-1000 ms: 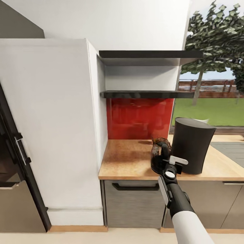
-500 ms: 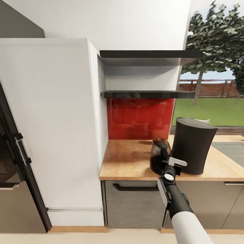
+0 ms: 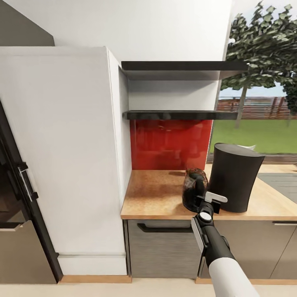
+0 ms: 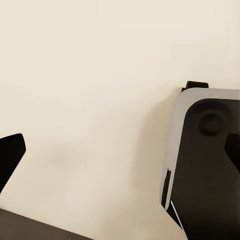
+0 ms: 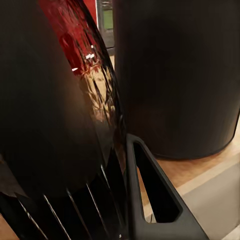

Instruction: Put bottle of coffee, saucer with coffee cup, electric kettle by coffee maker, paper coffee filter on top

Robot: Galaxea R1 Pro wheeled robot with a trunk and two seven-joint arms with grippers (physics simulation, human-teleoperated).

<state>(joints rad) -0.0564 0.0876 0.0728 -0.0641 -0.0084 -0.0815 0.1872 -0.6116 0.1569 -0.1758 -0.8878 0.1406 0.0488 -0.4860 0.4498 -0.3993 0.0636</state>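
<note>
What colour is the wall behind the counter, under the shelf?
Shiny red wall, seen best in the head view.

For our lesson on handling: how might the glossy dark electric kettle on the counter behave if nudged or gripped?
The electric kettle looks glossy, so probably slippery and breakable. It stands taller than wide, so a high push might tip it toward the coffee maker close beside it.

No words, labels, brand marks or numbers can be read anywhere. The dark glossy glass electric kettle beside the tall black coffee maker [image 3: 233, 177] carries no legible label.
</note>
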